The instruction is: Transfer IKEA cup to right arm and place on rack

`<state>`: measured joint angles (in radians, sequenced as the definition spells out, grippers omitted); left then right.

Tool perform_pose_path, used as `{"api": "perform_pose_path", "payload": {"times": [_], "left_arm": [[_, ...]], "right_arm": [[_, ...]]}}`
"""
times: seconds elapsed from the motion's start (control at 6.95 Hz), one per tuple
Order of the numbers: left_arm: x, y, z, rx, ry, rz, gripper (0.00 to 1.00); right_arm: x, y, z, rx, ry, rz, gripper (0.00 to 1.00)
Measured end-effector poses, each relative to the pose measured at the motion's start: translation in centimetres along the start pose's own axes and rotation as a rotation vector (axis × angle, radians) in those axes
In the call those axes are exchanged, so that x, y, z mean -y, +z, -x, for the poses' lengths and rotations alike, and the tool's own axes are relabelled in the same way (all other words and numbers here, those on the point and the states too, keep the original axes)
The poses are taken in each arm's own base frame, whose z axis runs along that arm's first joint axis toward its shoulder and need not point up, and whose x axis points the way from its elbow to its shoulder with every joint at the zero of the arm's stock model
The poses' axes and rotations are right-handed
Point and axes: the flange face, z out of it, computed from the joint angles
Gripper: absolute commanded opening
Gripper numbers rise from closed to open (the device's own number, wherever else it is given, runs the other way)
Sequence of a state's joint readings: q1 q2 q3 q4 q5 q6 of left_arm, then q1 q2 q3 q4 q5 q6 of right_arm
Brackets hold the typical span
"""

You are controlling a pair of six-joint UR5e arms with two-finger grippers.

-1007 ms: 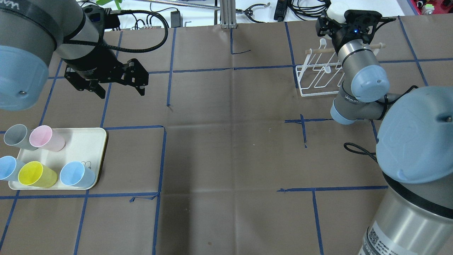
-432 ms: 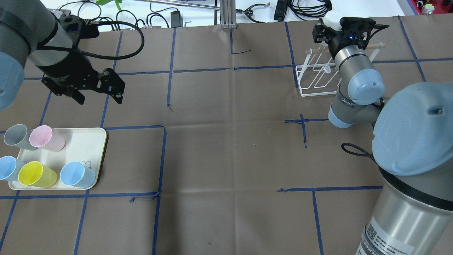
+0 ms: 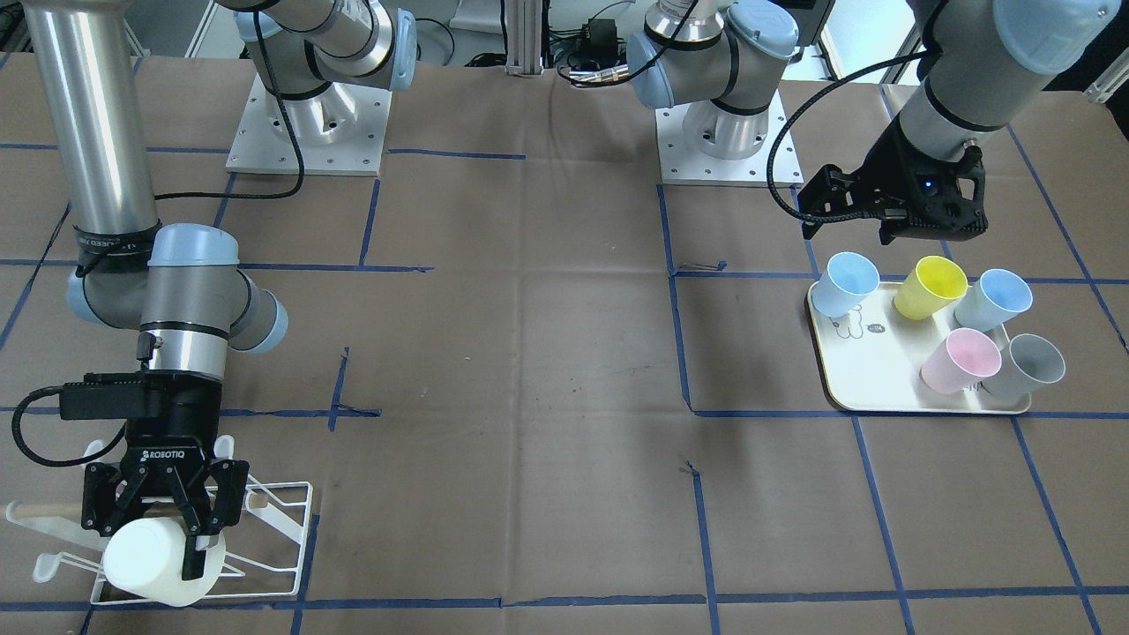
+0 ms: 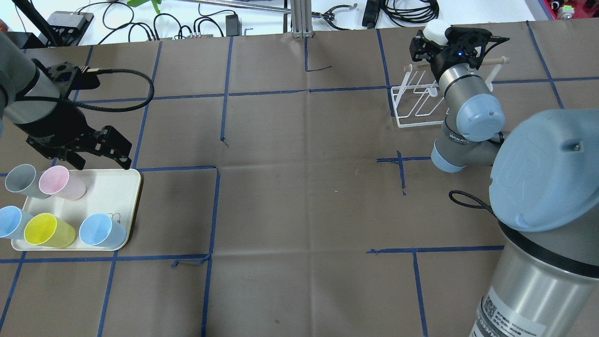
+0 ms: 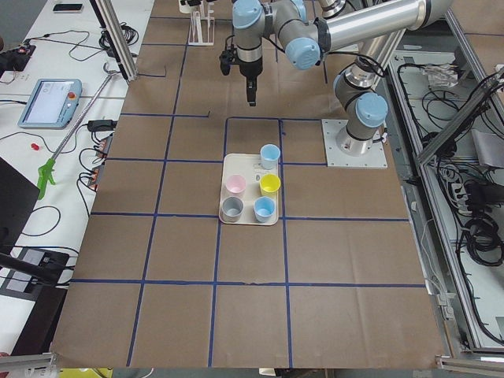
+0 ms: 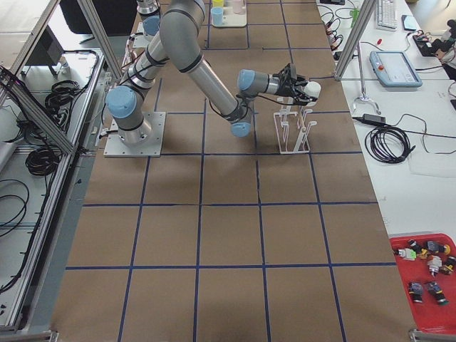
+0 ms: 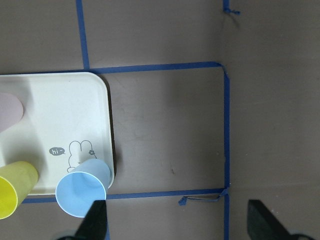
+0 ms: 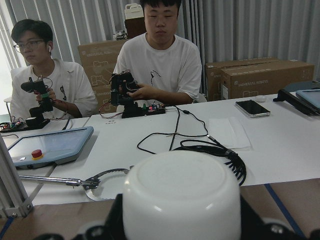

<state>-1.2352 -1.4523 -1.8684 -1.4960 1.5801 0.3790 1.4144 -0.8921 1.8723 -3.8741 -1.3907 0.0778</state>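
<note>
My right gripper (image 3: 152, 545) is shut on a white cup (image 3: 145, 564) and holds it on its side just above the white wire rack (image 3: 284, 516) with the wooden handle. In the overhead view that gripper (image 4: 437, 41) and the cup (image 4: 433, 28) are at the rack's (image 4: 416, 108) far edge. The cup's base (image 8: 182, 197) fills the lower middle of the right wrist view. My left gripper (image 4: 100, 160) is open and empty, hovering at the far edge of the cream tray (image 4: 117, 187). Its fingertips (image 7: 95, 220) show above the tray's corner.
The tray (image 3: 869, 375) holds a pink cup (image 4: 58, 182), a grey cup (image 4: 21, 180), a yellow cup (image 4: 47, 230) and two blue cups (image 4: 99, 230), all standing upright. Two operators sit behind the table's far edge, with cables there.
My left arm has swung left and nearer, from the table's far left part to the tray's far edge, still open. My right gripper with the white cup has come down slightly over the rack.
</note>
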Motion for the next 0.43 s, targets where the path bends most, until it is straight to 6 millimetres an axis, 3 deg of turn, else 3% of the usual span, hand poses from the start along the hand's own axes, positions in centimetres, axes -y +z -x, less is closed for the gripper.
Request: {"api": "perform_pose_path", "payload": {"times": [0.43], "left_arm": [[-5.5,4.3,5.5,-0.043,-0.017,0.032,0.98]], "right_arm": [[-0.1,-0.1,0.2,0.002,0.002,0.004,1.00]]}}
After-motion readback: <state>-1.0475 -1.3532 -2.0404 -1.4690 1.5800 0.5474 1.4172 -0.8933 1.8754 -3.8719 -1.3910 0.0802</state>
